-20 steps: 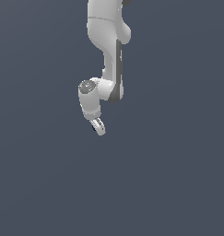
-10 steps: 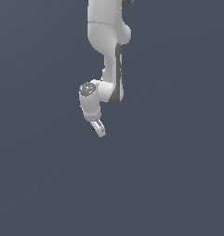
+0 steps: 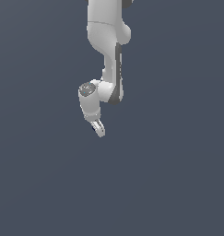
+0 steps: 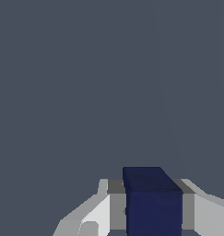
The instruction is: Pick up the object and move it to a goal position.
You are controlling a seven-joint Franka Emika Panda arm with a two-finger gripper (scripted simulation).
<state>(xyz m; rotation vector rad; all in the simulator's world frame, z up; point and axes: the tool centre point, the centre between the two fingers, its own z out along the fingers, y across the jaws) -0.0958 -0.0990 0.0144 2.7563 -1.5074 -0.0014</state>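
Note:
The object (image 4: pixel 152 203) is a dark navy-blue block. In the wrist view it sits between my two white and grey fingers (image 4: pixel 97 214). My gripper (image 4: pixel 152 219) is shut on it. In the exterior view the white arm (image 3: pixel 106 50) hangs down from the top. The gripper (image 3: pixel 99 131) is at its lower end, tilted toward the exterior view's right and held in mid-air. The block is too small to make out clearly there, mostly hidden by the fingers.
Only a plain dark grey-blue background shows around the arm in both views. No other objects, containers or edges are visible.

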